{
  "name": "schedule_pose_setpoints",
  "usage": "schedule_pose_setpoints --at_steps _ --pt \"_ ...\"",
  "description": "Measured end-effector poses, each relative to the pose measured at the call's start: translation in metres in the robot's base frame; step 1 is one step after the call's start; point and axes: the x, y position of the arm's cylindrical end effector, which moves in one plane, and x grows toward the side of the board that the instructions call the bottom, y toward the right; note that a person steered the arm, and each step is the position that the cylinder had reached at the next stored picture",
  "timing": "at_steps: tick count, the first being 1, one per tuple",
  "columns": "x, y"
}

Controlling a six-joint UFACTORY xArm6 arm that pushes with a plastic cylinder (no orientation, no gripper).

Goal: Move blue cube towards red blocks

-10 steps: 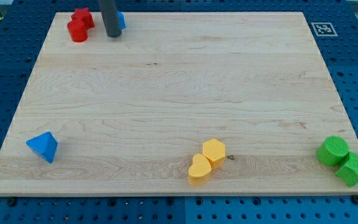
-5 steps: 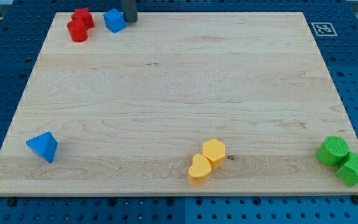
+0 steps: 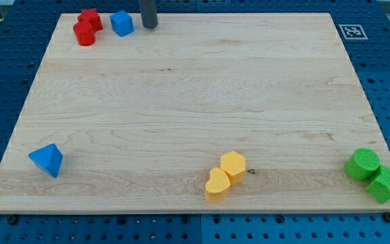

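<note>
tip (image 3: 149,26) just right of blue cube (image 3: 121,22), apparently apart; red blocks (image 3: 87,26) left

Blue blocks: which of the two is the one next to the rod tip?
The blue cube at the view's top, just left of my tip and beside the red blocks. The blue pyramid-like block sits far off at bottom left.

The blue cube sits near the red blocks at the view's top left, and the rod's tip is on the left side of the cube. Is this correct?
Not quite. In the camera view my tip is to the right of the blue cube, not its left. The cube does sit near the red blocks.
</note>
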Motion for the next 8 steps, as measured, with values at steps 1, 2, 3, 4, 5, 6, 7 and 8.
schedule_pose_setpoints --at_steps 1,2,3,4,5,6,7,8 --pt "0.000 -0.022" --pt "0.000 -0.028" --pt "0.000 -0.025" --pt "0.003 0.002" --pt "0.021 0.013" --pt "0.047 0.004" --pt "0.050 -0.020" --pt "0.050 -0.037"
